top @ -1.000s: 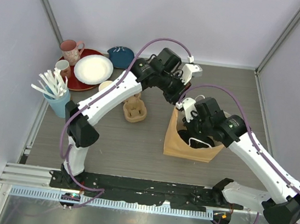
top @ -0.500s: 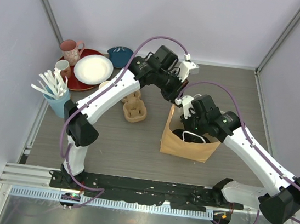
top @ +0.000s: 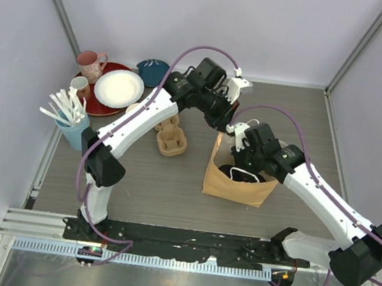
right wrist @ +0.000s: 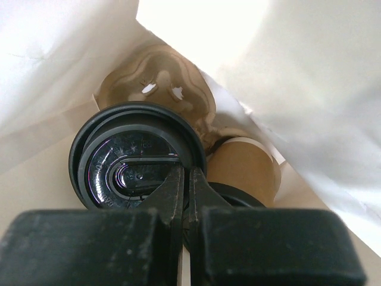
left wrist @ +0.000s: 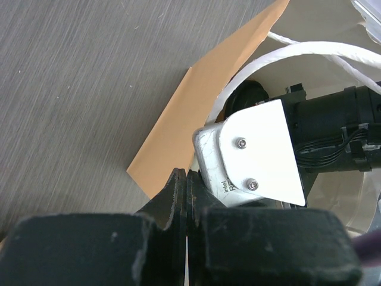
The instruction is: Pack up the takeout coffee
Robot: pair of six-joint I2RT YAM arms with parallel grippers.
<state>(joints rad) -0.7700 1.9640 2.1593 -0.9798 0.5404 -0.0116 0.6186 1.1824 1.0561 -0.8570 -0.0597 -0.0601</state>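
Note:
A brown paper bag (top: 231, 185) with white rope handles stands open at the table's middle. My left gripper (top: 225, 128) is at its far rim; in the left wrist view the jaws (left wrist: 186, 174) are shut on the bag's tan edge (left wrist: 178, 125). My right gripper (top: 239, 165) reaches down into the bag. In the right wrist view it (right wrist: 188, 170) is shut on the rim of one coffee cup's black lid (right wrist: 128, 161). The second tan cup (right wrist: 244, 167) lies tilted beside it. A pulp carrier (right wrist: 172, 89) lies behind them inside the bag.
A pulp cup carrier (top: 171, 140) sits left of the bag. At the back left are a red plate (top: 102, 106) with a white plate (top: 118, 88), a pink mug (top: 90, 65), a dark blue bowl (top: 152, 71) and a blue holder of white cutlery (top: 73, 127).
The bag has shifted a little to the left with both grippers. My right gripper has gone deeper into the bag.

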